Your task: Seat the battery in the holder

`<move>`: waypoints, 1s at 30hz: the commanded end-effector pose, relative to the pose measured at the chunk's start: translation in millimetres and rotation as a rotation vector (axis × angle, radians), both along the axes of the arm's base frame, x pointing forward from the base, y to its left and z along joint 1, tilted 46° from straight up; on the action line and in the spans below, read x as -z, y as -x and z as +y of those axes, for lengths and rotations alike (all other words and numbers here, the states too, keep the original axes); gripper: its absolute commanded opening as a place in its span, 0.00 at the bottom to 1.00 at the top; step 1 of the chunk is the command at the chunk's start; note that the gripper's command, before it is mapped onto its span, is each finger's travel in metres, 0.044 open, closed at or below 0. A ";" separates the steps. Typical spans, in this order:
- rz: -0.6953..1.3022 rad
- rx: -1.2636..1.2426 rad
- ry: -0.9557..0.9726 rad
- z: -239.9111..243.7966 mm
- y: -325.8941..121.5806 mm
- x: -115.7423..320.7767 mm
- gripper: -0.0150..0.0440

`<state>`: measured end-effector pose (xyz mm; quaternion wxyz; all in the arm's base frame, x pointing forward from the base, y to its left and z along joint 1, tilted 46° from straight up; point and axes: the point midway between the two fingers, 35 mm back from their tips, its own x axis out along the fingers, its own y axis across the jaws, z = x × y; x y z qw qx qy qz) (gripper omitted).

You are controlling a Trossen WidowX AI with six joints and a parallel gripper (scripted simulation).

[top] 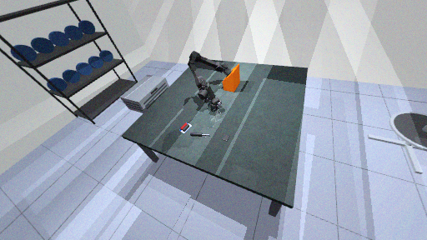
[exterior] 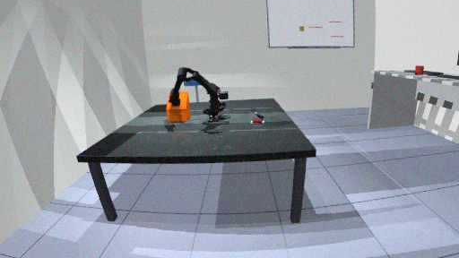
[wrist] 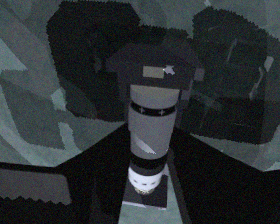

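My gripper (wrist: 148,131) (top: 215,107) (exterior: 213,118) is low over the table, its dark fingers shut on the battery's sides. The battery (wrist: 151,127) is a grey cylinder with black bands, lying lengthwise in the wrist view, plus marks toward the top. The dark holder (wrist: 183,75) shows beyond the battery's plus end, with a small pale patch (wrist: 152,72). Its edge hides the terminal nub. The holder's near end shows at the bottom, where a pale ringed part, probably the spring, meets the battery's flat end. Whether the battery lies fully down cannot be told.
An orange block (top: 232,79) (exterior: 178,107) stands beside the arm. A red-and-white item (top: 185,127) (exterior: 257,121) and a dark-handled screwdriver (top: 199,134) lie toward one side of the table (top: 267,140) (exterior: 148,146). A small flat dark piece (top: 226,137) lies near the screwdriver.
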<state>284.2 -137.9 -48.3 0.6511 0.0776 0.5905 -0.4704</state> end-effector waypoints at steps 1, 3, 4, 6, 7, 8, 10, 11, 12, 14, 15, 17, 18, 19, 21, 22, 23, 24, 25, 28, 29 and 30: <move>0.020 0.006 -0.018 2.1 4.2 3.5 0.37; 0.020 0.006 -0.019 2.3 4.4 3.6 0.37; 0.021 0.006 -0.020 2.1 4.4 3.7 0.37; 0.021 0.007 -0.020 1.8 4.6 4.2 0.37; 0.021 0.007 -0.020 1.7 4.5 4.1 0.37; 0.021 0.007 -0.020 1.4 4.2 3.9 0.37; 0.021 0.006 -0.020 0.5 2.9 3.1 0.37; 0.021 0.006 -0.020 0.0 2.1 2.6 0.37; 0.021 0.006 -0.020 -0.5 1.4 2.1 0.37; 0.020 0.006 -0.019 -1.4 -0.2 1.0 0.37; 0.020 0.006 -0.019 -1.9 -1.0 0.4 0.37; 0.019 0.006 -0.017 -2.6 -2.4 -0.8 0.37; 0.019 0.006 -0.017 -2.9 -3.2 -1.3 0.37; 0.019 0.006 -0.016 -3.3 -3.9 -1.9 0.37; 0.018 0.006 -0.015 -3.9 -5.4 -3.2 0.37; 0.018 0.006 -0.014 -4.2 -5.9 -3.6 0.37; 0.018 0.007 -0.014 -4.3 -6.3 -4.0 0.37; 0.018 0.007 -0.014 -4.4 -6.6 -4.2 0.37; 0.018 0.007 -0.014 -4.4 -6.7 -4.3 0.37; 0.019 0.008 -0.014 -4.4 -6.8 -4.4 0.37; 0.019 0.008 -0.014 -4.4 -6.8 -4.4 0.37; 0.019 0.008 -0.014 -4.4 -6.8 -4.4 0.37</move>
